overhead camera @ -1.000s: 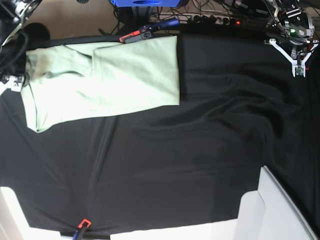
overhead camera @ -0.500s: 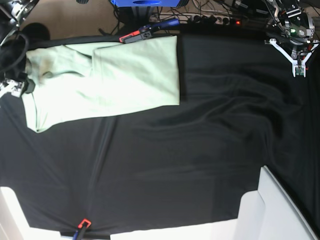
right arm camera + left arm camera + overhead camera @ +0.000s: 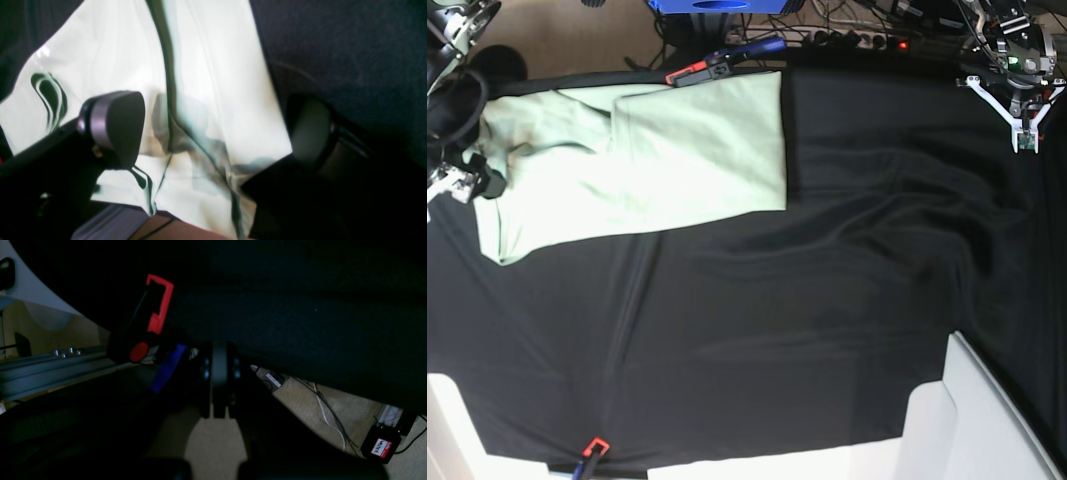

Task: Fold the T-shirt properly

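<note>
The pale mint-green T-shirt (image 3: 657, 160) lies partly folded on the black cloth at the back left. In the right wrist view the T-shirt (image 3: 206, 66) fills the space under my right gripper (image 3: 213, 130). That gripper is open, with one finger (image 3: 113, 126) over the fabric and the other over the cloth at the shirt's edge. In the base view my right gripper (image 3: 467, 183) is at the shirt's left end. My left gripper (image 3: 1025, 140) hangs at the back right, far from the shirt. It is shut and empty, as the left wrist view (image 3: 218, 370) shows.
The black cloth (image 3: 827, 300) covers the table. A red and blue clamp (image 3: 722, 62) pins it at the back edge, and another clamp (image 3: 592, 450) at the front. A white bin (image 3: 987, 420) stands at the front right. Cables lie behind the table.
My right gripper has moved a little toward the front along the shirt's left end. The shirt and the left arm have not moved.
</note>
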